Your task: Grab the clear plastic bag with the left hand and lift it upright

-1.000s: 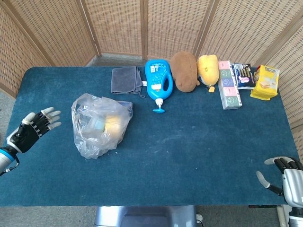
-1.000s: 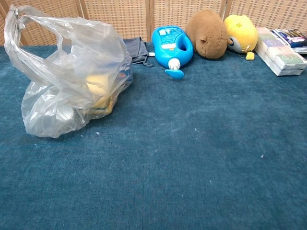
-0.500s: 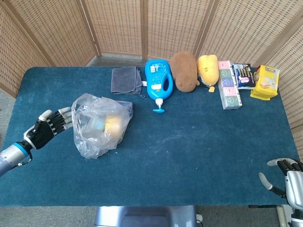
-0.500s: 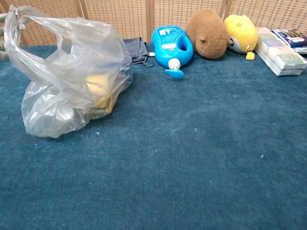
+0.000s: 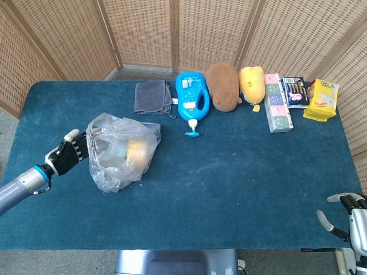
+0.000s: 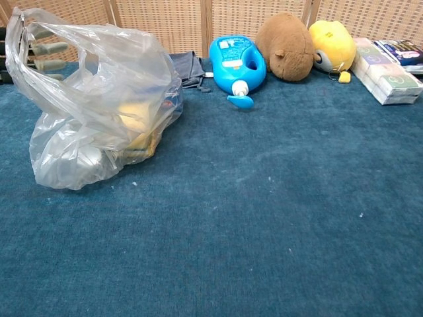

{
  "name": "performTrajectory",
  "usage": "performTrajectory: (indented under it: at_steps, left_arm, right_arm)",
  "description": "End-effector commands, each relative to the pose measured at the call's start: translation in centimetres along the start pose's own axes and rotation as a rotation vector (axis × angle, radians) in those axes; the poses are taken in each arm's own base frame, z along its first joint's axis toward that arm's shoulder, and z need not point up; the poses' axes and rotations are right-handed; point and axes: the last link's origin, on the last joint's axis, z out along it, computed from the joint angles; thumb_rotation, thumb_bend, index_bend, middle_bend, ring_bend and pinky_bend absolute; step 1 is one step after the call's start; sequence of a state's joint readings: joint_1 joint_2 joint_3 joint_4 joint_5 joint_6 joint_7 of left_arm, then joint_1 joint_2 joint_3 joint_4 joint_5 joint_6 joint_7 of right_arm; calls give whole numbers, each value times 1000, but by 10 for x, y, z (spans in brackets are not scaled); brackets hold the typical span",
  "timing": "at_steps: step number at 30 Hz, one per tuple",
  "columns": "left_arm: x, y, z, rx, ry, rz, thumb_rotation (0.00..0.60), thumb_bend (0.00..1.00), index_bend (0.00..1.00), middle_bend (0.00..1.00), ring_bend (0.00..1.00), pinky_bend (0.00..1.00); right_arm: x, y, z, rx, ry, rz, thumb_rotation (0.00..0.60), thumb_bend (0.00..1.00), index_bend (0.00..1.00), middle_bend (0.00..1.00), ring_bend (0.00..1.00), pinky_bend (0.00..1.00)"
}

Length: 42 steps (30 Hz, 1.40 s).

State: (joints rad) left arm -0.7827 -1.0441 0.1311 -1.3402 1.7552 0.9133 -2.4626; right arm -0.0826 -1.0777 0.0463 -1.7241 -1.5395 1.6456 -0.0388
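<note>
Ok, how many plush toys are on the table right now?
2, both at the far edge: the brown plush beside the blue bottle, and the yellow plush right of the brown one.

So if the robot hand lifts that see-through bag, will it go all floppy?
Probably. The clear plastic bag looks thin and crumpled, so it should sag. The things inside would likely slide down to the bottom. The left robot hand is at its top edge, where loose plastic might slip.

The left hand [image 5: 67, 156] has moved across the table toward the clear plastic bag [image 5: 120, 150]. It started well away from the bag and is now right at the bag's left side. Its fingers [image 6: 41, 48] now show behind the plastic.
</note>
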Motion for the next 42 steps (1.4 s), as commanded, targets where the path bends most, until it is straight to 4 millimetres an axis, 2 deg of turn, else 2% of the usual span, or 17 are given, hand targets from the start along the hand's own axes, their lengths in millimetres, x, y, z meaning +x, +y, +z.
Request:
performTrajectory:
  at_steps: [1,14,29,42]
  left_arm:
    - [-6,1,6,14,-19,-3,135,286,136,162,107,123]
    - [-26,2,18,81,-93,33,141,286,136,162,107,130]
    - [-27,-1,12,154,-108,57,133,310,136,162,107,163]
    - [-39,4,26,125,-137,16,136,310,162,162,108,167]
  right_arm:
    - [0,0,-1,-3,-1,1,65,323,424,416,318,218]
    - [1,4,-4,-14,5,2,62,324,425,416,318,218]
    - [1,5,-5,-17,4,3,64,324,425,416,318,218]
    - [2,7,-7,-22,9,3,63,323,425,416,318,218]
